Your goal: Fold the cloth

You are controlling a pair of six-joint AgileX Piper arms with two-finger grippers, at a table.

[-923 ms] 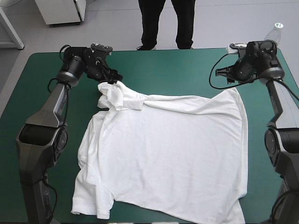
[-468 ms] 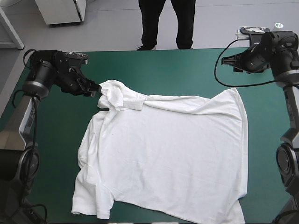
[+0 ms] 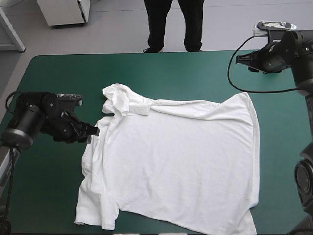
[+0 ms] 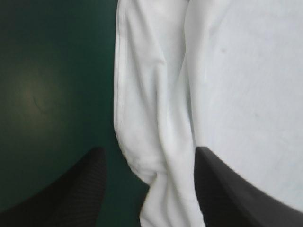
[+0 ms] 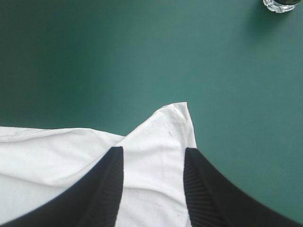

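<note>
The T-shirt (image 3: 181, 161) lies spread flat on the teal-green table (image 3: 171, 73). The left pincer (image 3: 92, 133), wide open and empty, straddles its left side edge, seemingly to grip there. The right pincer (image 3: 240, 61), also open and empty, hangs over the far right corner.

One white short-sleeved T-shirt (image 3: 181, 161). One table (image 3: 171, 73) under teal-green cover. Two robot grippers: left gripper (image 3: 93, 133), right gripper (image 3: 240, 60). Two broad black fingers (image 5: 102, 189) on each, four in all. One small clear round object (image 5: 283, 4).
</note>
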